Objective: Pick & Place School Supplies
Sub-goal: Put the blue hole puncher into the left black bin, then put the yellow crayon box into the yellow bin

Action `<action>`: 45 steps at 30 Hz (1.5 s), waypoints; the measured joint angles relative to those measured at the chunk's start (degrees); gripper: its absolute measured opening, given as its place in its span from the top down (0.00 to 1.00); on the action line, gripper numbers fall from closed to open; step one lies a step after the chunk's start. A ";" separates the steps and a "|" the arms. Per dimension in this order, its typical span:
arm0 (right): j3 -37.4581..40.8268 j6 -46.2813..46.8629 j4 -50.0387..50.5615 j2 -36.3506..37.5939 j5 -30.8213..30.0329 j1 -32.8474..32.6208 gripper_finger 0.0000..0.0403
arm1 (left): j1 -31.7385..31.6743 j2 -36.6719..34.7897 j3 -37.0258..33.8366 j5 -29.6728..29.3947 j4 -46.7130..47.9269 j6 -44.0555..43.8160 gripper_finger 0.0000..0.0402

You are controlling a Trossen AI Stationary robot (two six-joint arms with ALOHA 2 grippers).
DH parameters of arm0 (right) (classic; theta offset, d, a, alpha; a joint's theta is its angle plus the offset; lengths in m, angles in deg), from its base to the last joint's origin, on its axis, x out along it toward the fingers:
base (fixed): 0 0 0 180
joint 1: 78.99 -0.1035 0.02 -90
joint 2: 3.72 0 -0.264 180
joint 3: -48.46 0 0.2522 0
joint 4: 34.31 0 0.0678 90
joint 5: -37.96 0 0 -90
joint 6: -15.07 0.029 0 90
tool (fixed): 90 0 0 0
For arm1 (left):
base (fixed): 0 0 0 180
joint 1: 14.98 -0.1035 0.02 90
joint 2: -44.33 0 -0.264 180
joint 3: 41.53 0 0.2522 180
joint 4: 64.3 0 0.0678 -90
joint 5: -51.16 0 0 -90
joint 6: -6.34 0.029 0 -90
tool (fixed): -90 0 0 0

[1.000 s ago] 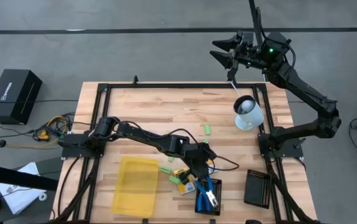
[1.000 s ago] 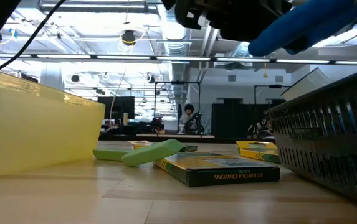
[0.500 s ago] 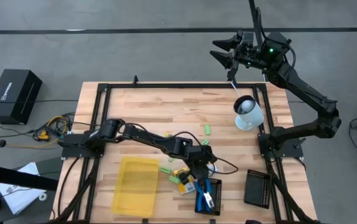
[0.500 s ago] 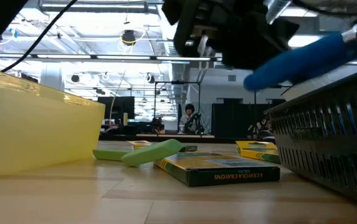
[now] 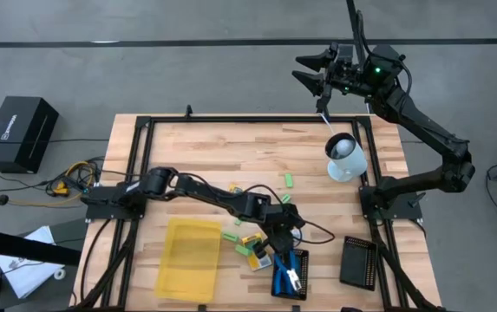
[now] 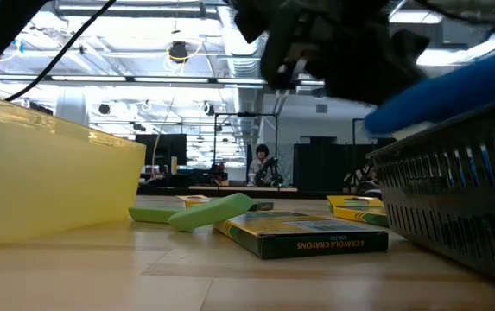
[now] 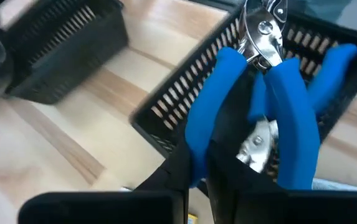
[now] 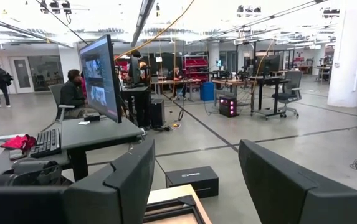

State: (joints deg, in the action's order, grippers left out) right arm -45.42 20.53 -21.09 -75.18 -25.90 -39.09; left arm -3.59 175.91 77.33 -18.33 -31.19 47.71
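here the left arm reaches low and long across the table from its base at the left edge, elbow bent, with the left gripper (image 5: 284, 241) hanging over the near end of the black ribbed tray (image 5: 279, 282) toward the front of the table. in the left wrist view its fingers (image 7: 194, 177) are closed on a pair of blue-handled scissors (image 7: 271, 118); the metal blades point away from the wrist, out over the tray's slatted wall. a second blue-handled tool (image 5: 290, 272) lies inside that tray. from table height the blue handle (image 6: 454, 86) shows tilted above the tray's rim, under the dark bulk of the wrist.

just left of the gripper a cluster of supplies lies on the wood: yellow-orange crayon packs (image 5: 257, 252) and small green blocks (image 5: 230, 235), one further green block (image 5: 289, 180) well apart toward the middle of the table. in the low view one crayon pack (image 6: 303, 236) lies flat with a green block (image 6: 210, 211) resting partly on its end. the translucent yellow tray (image 5: 191, 258) sits to the left of the cluster. another black ribbed tray (image 5: 358, 261) sits at the front right.

the right arm is folded up and back beyond the far right corner, the right gripper (image 5: 319, 74) raised off the table with its fingers (image 8: 122, 180) spread wide and empty, facing the room. a white cup-like object (image 5: 346, 158) stands near the right edge.
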 joint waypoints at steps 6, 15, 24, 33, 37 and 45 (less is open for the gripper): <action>0.00 -0.07 0.00 0.00 0.01 0.00 0.44 | 0.01 0.64 0.05 0.31 -1.83 -0.24 0.95; 0.00 0.01 0.00 0.00 0.01 -0.01 0.44 | 0.36 0.64 0.07 0.89 -3.15 -0.06 0.95; 0.00 0.08 0.00 0.00 0.32 0.00 0.44 | 1.53 0.64 0.07 1.90 -6.32 1.11 0.92; 0.00 0.10 -0.04 0.00 1.04 0.00 0.44 | 1.27 0.64 0.07 1.92 -7.81 1.80 0.78; 0.00 0.07 -0.09 0.00 1.05 -0.02 0.44 | 1.11 0.64 0.07 1.22 -7.78 0.99 0.71; 0.00 -0.07 -0.79 0.00 1.06 -0.02 0.44 | -0.06 0.64 0.07 -2.72 -7.64 -1.55 0.65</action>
State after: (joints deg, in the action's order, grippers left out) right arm -45.42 20.46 -21.88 -75.18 -24.84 -39.11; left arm -3.66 176.55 77.39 -21.05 -38.82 46.16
